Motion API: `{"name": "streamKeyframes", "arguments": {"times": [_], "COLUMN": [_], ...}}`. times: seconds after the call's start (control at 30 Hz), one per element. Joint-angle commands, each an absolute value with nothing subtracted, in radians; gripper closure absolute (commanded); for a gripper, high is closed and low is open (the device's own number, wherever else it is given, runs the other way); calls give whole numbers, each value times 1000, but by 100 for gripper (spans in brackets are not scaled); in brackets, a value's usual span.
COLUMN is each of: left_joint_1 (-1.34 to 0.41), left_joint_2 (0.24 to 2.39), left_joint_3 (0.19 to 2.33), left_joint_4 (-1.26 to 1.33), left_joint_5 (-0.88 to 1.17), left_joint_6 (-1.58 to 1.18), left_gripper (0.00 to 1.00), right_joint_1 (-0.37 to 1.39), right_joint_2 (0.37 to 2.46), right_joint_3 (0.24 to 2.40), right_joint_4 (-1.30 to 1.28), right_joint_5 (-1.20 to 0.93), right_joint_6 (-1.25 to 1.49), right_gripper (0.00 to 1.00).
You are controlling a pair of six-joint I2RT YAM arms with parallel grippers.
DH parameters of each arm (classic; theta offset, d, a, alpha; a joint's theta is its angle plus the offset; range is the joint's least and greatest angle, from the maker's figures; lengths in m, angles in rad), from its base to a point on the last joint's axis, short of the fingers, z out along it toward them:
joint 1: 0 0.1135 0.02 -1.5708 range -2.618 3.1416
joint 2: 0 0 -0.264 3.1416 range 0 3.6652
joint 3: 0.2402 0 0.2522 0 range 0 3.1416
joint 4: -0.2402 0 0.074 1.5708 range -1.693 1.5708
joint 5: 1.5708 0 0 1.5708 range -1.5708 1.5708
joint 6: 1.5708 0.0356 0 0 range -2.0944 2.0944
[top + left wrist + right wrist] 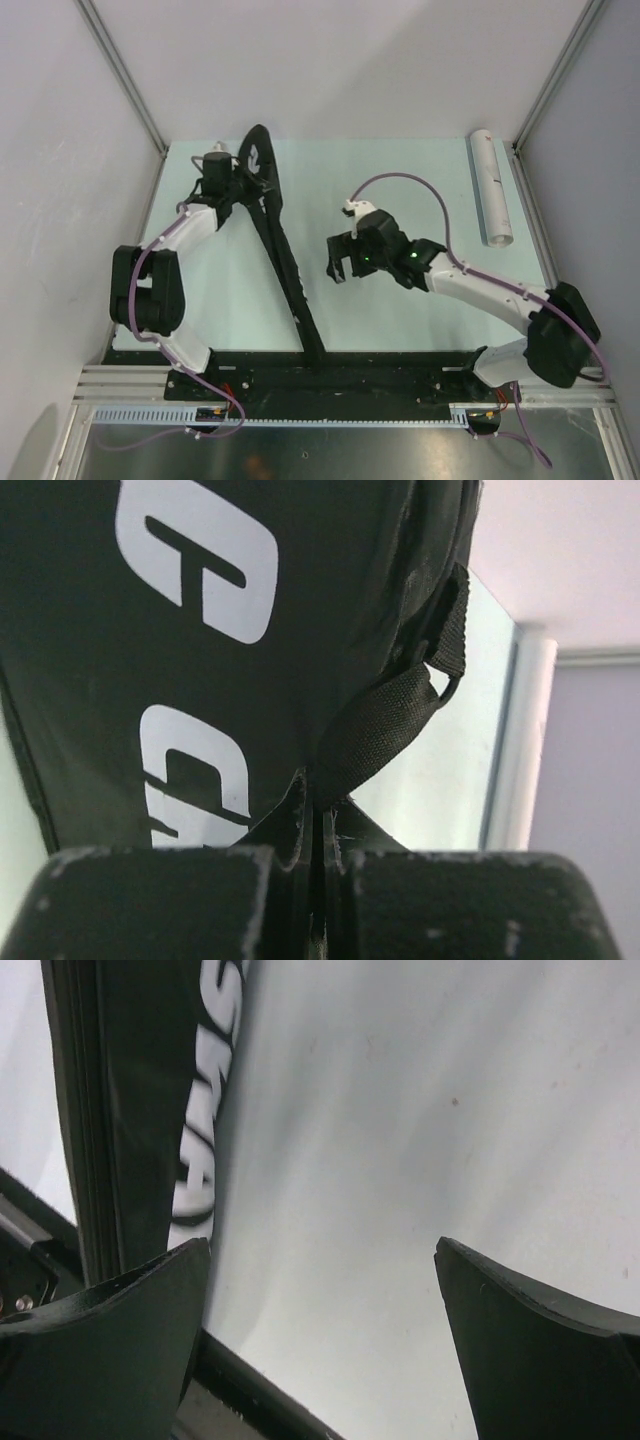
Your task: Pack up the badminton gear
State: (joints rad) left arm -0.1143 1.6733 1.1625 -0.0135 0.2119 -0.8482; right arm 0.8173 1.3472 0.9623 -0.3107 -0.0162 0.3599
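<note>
The long black racket bag [287,255] with white lettering stands on edge, running from the table's back left toward the near edge. My left gripper [234,178] is at its far end, shut on the bag's black webbing strap [385,730]; in the left wrist view the left gripper [322,815] pinches that strap against the bag [200,630]. My right gripper [340,268] hangs open just right of the bag's middle, with nothing between its fingers. In the right wrist view the right gripper [320,1270] faces bare table, the bag [140,1110] at its left. A white tube [492,190] lies at the back right.
White enclosure walls with metal corner posts [120,75] close in the table on three sides. A black base rail [330,365] runs along the near edge, also showing as a dark bar [260,1390] in the right wrist view. The light green tabletop [400,180] lies between bag and tube.
</note>
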Motion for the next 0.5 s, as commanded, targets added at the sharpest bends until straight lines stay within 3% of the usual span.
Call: {"name": "streamKeyframes", "arguments": {"times": [0.0, 0.2, 0.47], "left_joint_1": [-199, -279, -350], "left_joint_2": [1554, 1496, 1430], "left_joint_3": [1144, 1108, 1062], "left_joint_4": [8, 8, 8], "left_joint_5": [250, 265, 147], "left_joint_6": [-991, -1048, -1152], "left_gripper": [100, 99, 100], "right_joint_1": [880, 847, 893], "right_joint_2": [1450, 1434, 1402], "right_joint_3": [1095, 1103, 1106], "right_joint_4": [-376, -385, -190], "right_joint_5": [150, 189, -58], "right_joint_6": [310, 273, 336], "right_gripper": [0, 0, 0]}}
